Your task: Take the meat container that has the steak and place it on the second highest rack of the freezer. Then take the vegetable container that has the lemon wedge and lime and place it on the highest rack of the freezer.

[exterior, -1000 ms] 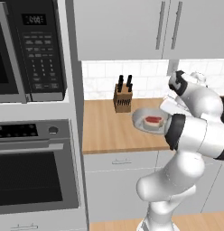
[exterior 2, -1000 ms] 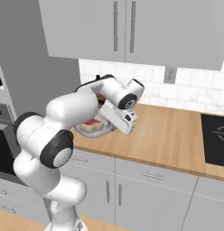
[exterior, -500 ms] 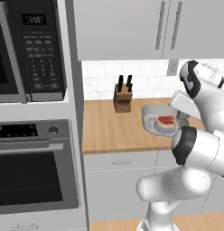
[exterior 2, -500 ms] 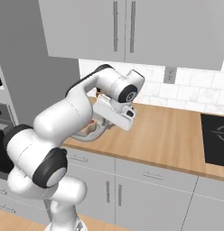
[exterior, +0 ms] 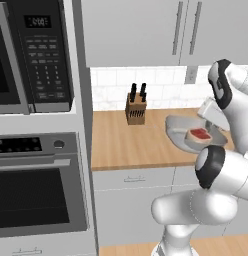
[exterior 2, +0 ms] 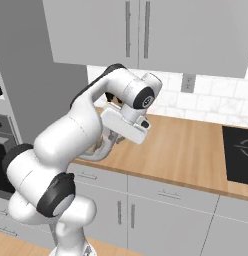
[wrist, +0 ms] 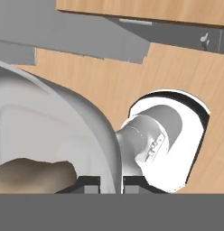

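**Steak container up in the air, pinched by its rim**

The left base view gives the best look: one meat container [exterior: 188, 134], a shallow grey dish, held up over the wooden counter [exterior: 126, 145] with a single steak [exterior: 200, 133] lying red side up inside it. The right base view hides most of that behind the arm; you just get a bit of the dish under the gripper [exterior 2: 112, 141]. The hand view shows what the other two don't: the two finger tips [wrist: 89, 182] closed tight on the container's rim, one each side of the wall, with the steak's tan edge just inside. One knife block [exterior: 136, 109] with four dark handles stands against the backsplash. The microwave [exterior: 33, 52] display is too blurry to read.
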